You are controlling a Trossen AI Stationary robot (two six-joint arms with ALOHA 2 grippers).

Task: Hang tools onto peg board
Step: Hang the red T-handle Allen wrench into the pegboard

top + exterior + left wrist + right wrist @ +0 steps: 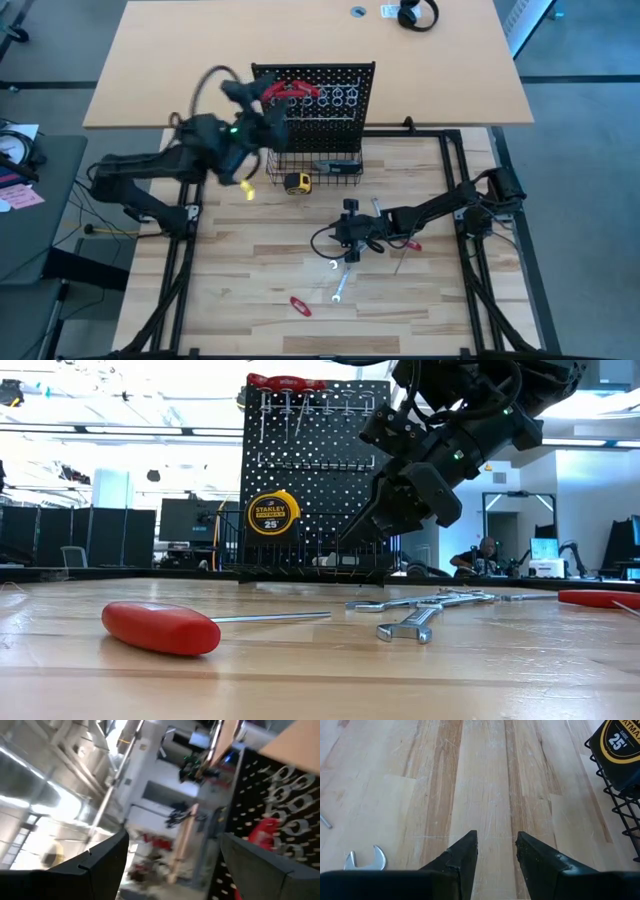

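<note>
While silver metal wrenches [340,288] and a red-handled screwdriver [161,627] lie low in the frame, my right gripper [347,243] hovers mid-frame, fingers partly apart, empty. Higher up, my left gripper [262,98] gapes wide beside the upright black perforated peg board [345,77], where red-handled pliers [290,92] hang. I should retreat squarely to avoid snagging hooks.

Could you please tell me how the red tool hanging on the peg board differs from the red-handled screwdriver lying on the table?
The hung red tool sits at the top of the peg board, off the table; the screwdriver lies flat on the wood. The left gripper, jaws open, is right beside the hung tool; the screwdriver lies alone, away from both grippers. The hung tool's metal end is hidden; the screwdriver's thin shaft shows fully. Both have red handles.
</note>
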